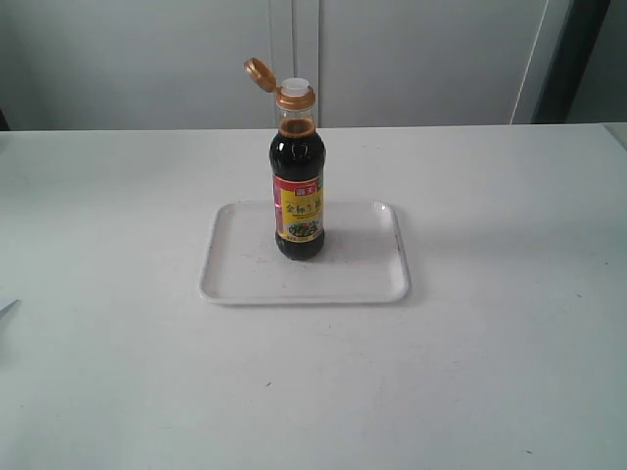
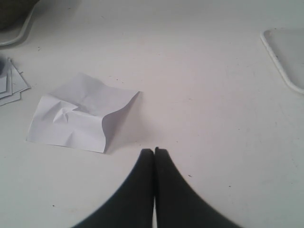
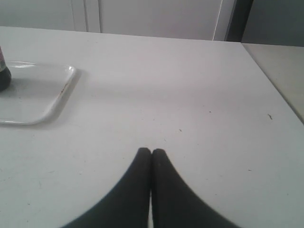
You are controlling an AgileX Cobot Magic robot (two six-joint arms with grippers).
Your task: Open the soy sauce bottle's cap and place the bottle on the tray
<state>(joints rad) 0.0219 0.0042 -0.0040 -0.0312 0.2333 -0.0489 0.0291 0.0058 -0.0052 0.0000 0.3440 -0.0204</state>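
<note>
Soy sauce bottle (image 1: 299, 186) stands upright on the tray (image 1: 245, 276), cap (image 1: 259, 72) flipped open; left and right jaws pressed together, empty, over bench (image 1: 490, 372).

You see the small clear bottle of dark soy sauce (image 1: 298, 186) upright on the flat white rectangular tray (image 1: 240, 269). Its golden-bronze flip-top cap (image 1: 259, 73) hangs open.

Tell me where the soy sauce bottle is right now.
In the exterior view, the soy sauce bottle stands upright near the middle of the white tray, its cap flipped open to the left.
</note>
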